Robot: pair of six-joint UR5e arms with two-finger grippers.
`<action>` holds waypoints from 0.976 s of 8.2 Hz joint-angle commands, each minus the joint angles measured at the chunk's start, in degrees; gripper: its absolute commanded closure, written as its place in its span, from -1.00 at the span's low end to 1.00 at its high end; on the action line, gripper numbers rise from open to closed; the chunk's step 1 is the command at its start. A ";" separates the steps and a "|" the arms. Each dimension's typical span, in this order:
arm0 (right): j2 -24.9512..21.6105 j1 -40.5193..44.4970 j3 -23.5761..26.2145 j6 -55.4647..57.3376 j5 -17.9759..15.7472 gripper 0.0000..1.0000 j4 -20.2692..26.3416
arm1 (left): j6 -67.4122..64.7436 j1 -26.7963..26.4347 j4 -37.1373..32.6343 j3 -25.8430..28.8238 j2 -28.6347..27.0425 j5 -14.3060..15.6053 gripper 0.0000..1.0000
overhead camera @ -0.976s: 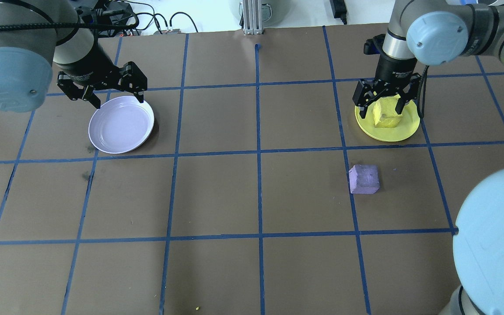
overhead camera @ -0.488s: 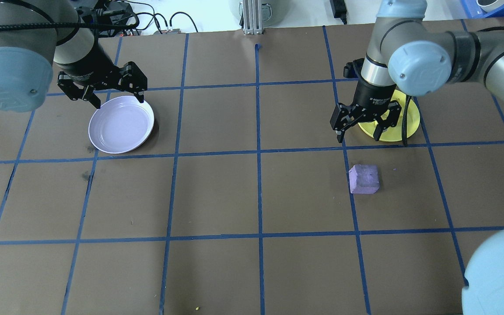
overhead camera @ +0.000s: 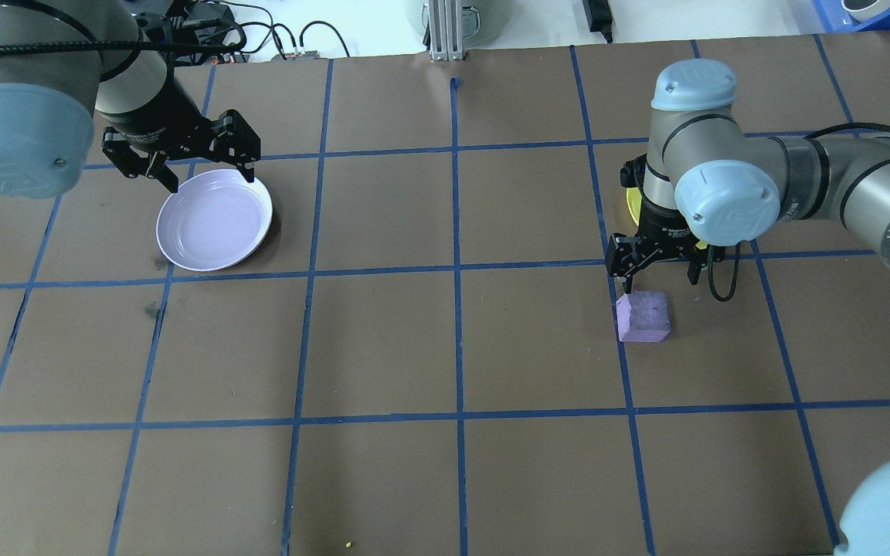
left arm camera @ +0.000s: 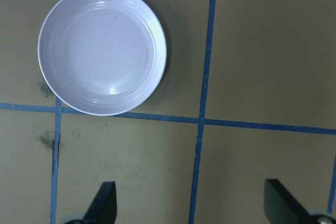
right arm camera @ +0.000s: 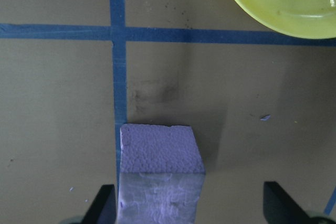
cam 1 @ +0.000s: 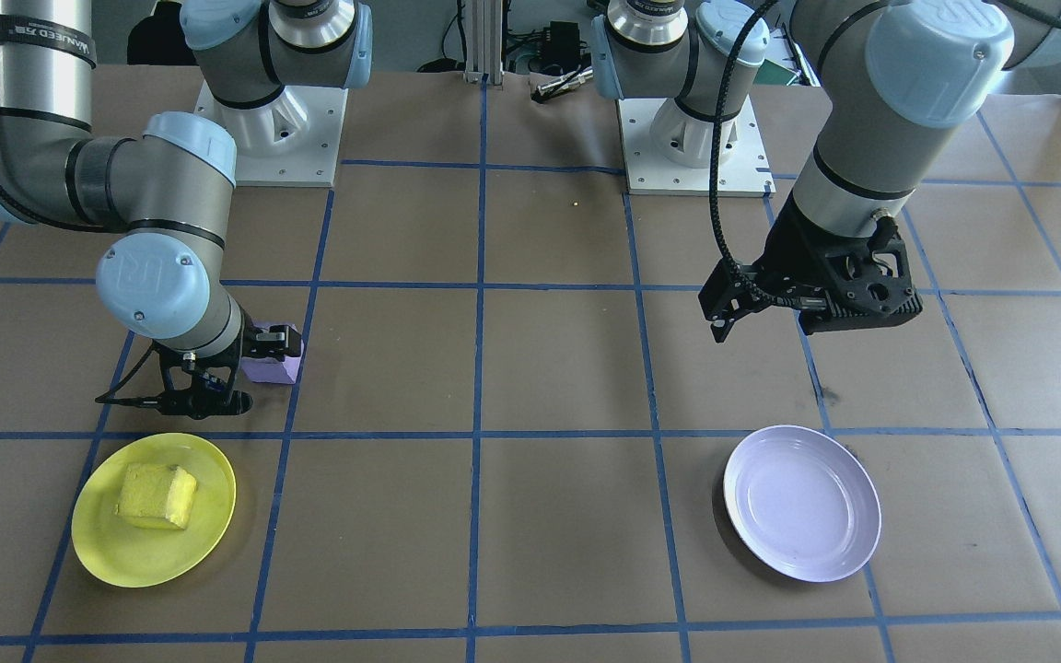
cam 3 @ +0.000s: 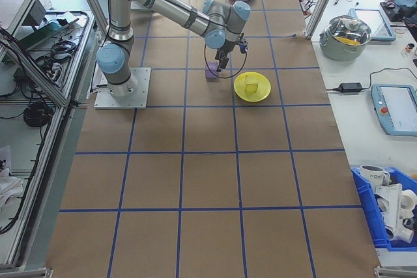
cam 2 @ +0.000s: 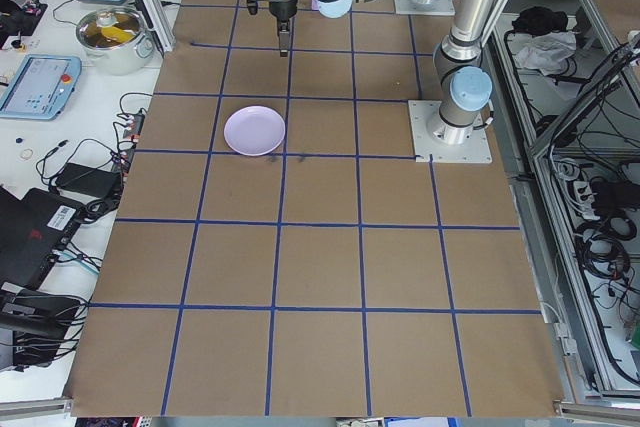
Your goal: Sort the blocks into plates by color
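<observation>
While the right gripper (overhead camera: 658, 272) hangs spread over the purple block (overhead camera: 643, 316) on the table, it should centre the offset block, then descend. The left gripper (overhead camera: 208, 166), also spread, waits by the lavender plate (overhead camera: 214, 220).

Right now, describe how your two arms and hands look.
Both arms are silver-grey tubes with pale blue joint caps. Each ends in a black two-finger hand: left hand, right hand. A black cable runs down the left arm; white lettering marks the links.

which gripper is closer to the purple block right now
Right. The right gripper hangs open just above the purple block, beside the yellow plate. The left gripper is far across the table, beside the lavender plate.
</observation>
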 commanded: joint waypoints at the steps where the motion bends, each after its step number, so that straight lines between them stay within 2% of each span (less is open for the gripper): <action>1: -0.14 -0.12 0.90 2.86 6.19 -1.00 0.62 | 0.14 0.00 -0.02 0.00 0.00 0.00 -1.00; 3: -0.06 -0.12 1.16 3.75 6.50 -1.00 0.79 | 0.41 0.09 -0.02 0.09 0.00 0.17 -1.00; 5: -0.06 -0.99 3.53 3.13 5.80 -1.00 -0.17 | 0.40 0.26 -0.02 0.00 -0.09 0.18 -1.00; 7: 0.20 -1.17 4.06 3.13 6.84 -1.00 -0.08 | 0.06 0.35 0.07 0.09 -0.18 0.26 -1.00; 8: 0.47 -1.17 4.93 3.22 8.41 -0.26 -0.61 | -0.38 0.35 0.07 0.09 -0.09 0.18 -1.00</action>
